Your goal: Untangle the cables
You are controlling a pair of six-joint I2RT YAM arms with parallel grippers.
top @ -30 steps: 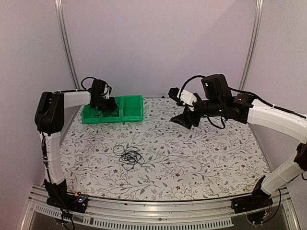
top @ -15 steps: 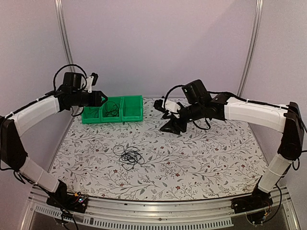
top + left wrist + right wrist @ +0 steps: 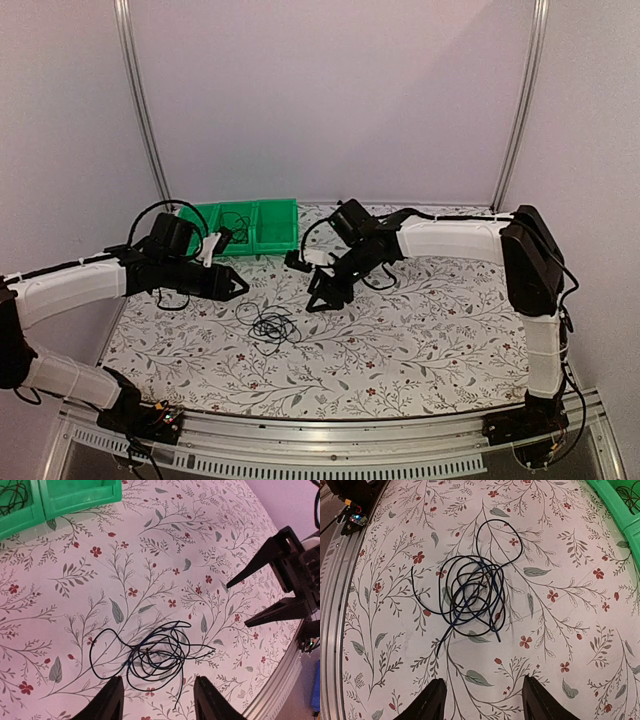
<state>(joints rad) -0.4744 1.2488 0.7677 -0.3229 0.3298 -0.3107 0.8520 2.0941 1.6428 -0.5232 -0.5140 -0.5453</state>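
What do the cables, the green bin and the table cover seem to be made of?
The cables: thin wire in dark sheath, probably plastic or rubber; they curl in loose loops. The green bin: likely moulded plastic, even colour, stiff walls. The table cover: matte floral print; cloth or vinyl, cannot tell.

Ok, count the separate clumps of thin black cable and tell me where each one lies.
2. One tangled bundle lies on the flowered table. Another clump sits in the green bin's middle compartment. The left arm may hide more there.
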